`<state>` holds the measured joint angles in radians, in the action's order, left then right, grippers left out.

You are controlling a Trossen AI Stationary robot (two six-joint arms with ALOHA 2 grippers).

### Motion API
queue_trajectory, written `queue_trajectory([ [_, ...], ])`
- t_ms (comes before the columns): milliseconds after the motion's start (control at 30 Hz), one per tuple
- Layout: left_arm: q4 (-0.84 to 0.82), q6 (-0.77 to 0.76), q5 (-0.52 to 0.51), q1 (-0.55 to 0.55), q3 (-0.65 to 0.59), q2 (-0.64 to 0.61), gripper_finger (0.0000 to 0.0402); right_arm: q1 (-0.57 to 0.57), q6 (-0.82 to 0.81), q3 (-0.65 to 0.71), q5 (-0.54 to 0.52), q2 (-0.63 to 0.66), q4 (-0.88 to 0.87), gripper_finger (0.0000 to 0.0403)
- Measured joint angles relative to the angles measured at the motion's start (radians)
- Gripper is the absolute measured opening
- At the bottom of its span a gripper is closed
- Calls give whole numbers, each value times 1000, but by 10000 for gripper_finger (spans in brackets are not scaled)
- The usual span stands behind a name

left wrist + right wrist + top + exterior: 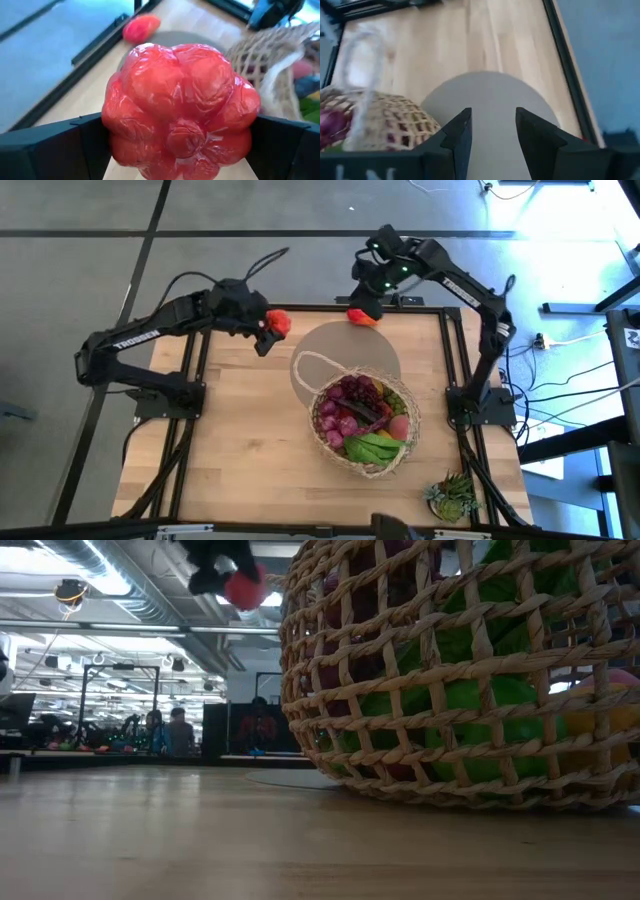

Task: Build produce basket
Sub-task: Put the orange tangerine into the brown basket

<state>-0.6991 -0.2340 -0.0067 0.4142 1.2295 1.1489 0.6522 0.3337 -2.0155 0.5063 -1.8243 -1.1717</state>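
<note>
**Red pepper held above the desk, basket down and to the right**

The left gripper (268, 328), in the upper left of the high view, was clamped on a red pepper (180, 110), which sat squarely between its two fingers and clear of the desk (240, 440). The basket (362, 462), already crowded with produce, lay lower right of that gripper, with its thin loop handle (305, 370) on the near side. A grey round mat (352, 350) lay between them.

The right gripper (362, 298) hovered at the top edge over another red piece (362, 317), its fingers (459, 135) apart and empty.

The left arm likely carries next; open desk lay along the route, and the handle was the one thing to clear.
</note>
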Motion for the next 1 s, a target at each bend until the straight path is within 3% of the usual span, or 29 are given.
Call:
queue_trajectory([
  [133, -7, 3, -9, -29, 100, 42, 324, -46, 98, 0, 27, 84, -11, 147],
  [333, -5, 23, -11, -83, 253, 158, 324, -81, 214, -1, 243, 225, -103, 147],
  [700, 0, 94, 12, -225, 580, 409, 324, -127, 229, -1, 221, 382, -263, 147],
  [1000, -2, 84, 21, -335, 705, 578, 324, -127, 251, -1, 221, 475, -295, 147],
])
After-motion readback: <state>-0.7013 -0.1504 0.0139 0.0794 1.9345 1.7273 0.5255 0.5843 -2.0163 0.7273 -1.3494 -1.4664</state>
